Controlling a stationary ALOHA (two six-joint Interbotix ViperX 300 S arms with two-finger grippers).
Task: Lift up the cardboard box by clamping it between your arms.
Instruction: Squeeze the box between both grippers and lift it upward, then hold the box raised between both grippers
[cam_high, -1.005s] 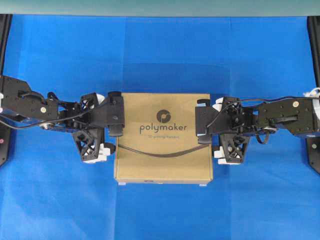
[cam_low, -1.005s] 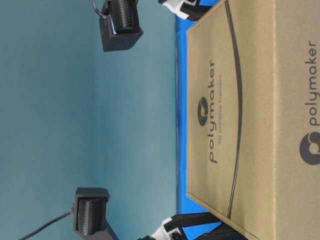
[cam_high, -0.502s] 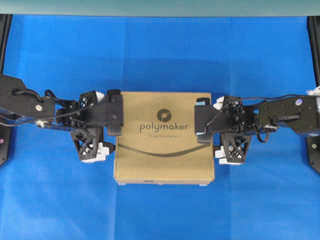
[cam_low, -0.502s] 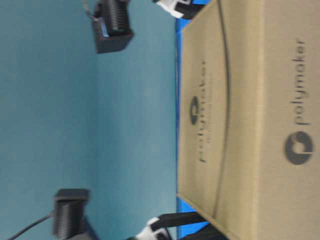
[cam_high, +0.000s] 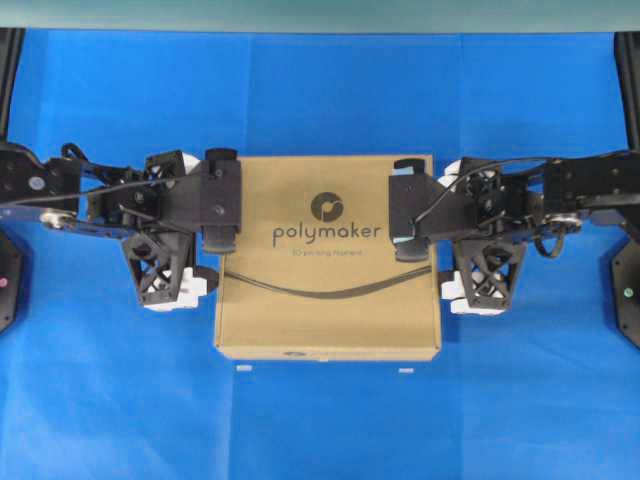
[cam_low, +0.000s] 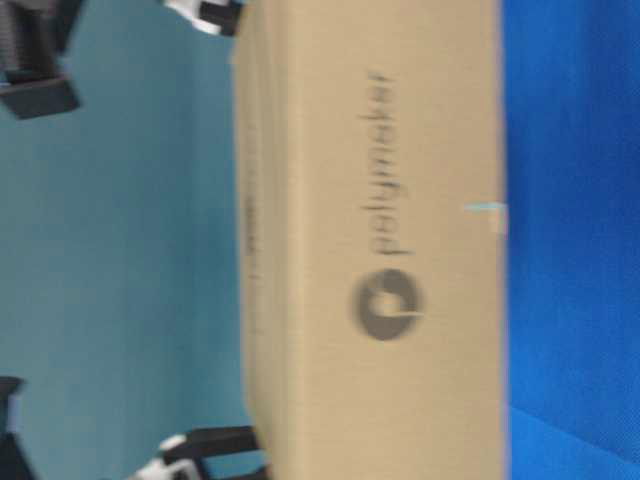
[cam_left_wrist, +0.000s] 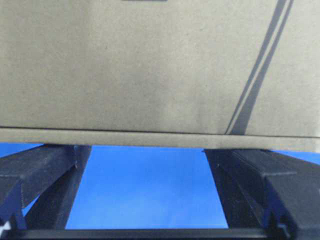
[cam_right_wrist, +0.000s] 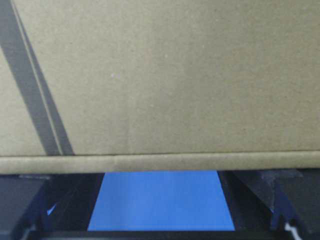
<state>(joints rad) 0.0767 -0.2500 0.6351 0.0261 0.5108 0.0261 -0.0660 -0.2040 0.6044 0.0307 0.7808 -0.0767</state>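
Both grippers press on the cardboard box (cam_high: 328, 272) from opposite sides. Left gripper (cam_high: 190, 262) has its fingers (cam_left_wrist: 42, 172) spread wide, with nothing between them; the box's edge sits just past their tips. Right gripper (cam_high: 462, 262) is spread wide too, and the box fills the space ahead of it. The box looks lifted off the blue table (cam_high: 320, 100), squeezed between the two arms. To do this well, both arms should push inward equally and rise together, so the box stays flat. If one arm lets up, the box could slip and drop.
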